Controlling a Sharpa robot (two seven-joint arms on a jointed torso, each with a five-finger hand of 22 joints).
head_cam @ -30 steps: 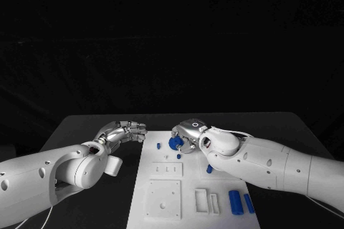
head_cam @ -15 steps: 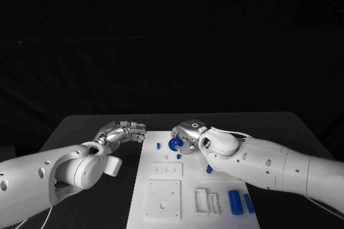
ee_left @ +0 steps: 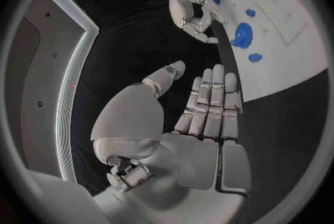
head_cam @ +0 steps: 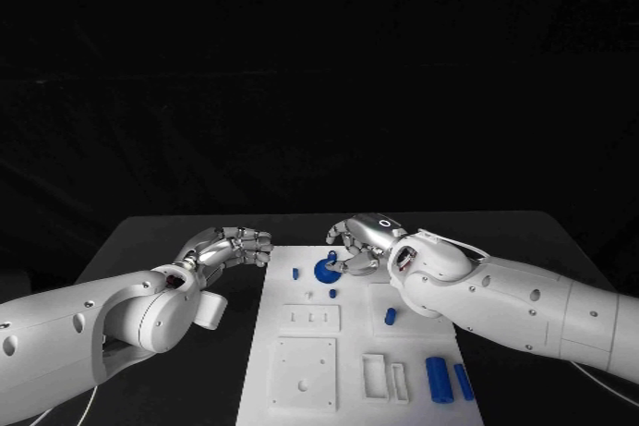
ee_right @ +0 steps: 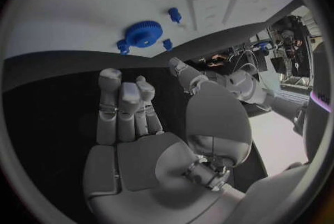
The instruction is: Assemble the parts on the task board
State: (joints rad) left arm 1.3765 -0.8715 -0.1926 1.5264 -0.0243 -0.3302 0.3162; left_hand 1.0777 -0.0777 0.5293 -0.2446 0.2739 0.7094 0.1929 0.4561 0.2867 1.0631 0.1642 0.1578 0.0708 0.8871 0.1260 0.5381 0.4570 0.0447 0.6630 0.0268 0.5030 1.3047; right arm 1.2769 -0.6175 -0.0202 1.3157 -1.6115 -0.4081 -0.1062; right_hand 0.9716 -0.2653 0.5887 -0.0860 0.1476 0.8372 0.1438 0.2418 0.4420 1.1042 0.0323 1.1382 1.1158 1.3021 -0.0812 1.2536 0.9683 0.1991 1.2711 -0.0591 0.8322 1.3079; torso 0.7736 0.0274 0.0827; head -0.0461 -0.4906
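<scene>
The white task board (head_cam: 307,352) lies in the middle of the table. A blue gear (head_cam: 326,271) sits on its far end, also seen in the left wrist view (ee_left: 242,34) and the right wrist view (ee_right: 144,33). My right hand (head_cam: 359,244) hovers just behind and to the right of the gear, fingers apart, holding nothing (ee_right: 125,107). My left hand (head_cam: 235,246) stays off the board's far left corner, empty, its fingers side by side (ee_left: 209,101). Small blue pegs (head_cam: 295,273) (head_cam: 331,294) stand near the gear.
Another blue peg (head_cam: 391,316) stands mid-board on the right. Two blue cylinders (head_cam: 436,378) (head_cam: 461,380) lie at the near right corner. Raised white blocks (head_cam: 309,316) and slots (head_cam: 374,372) cover the near half. Black table (head_cam: 174,232) surrounds the board.
My right hand has let go of the blue gear and risen a little; the gear now rests on the board. The left hand has not moved.
</scene>
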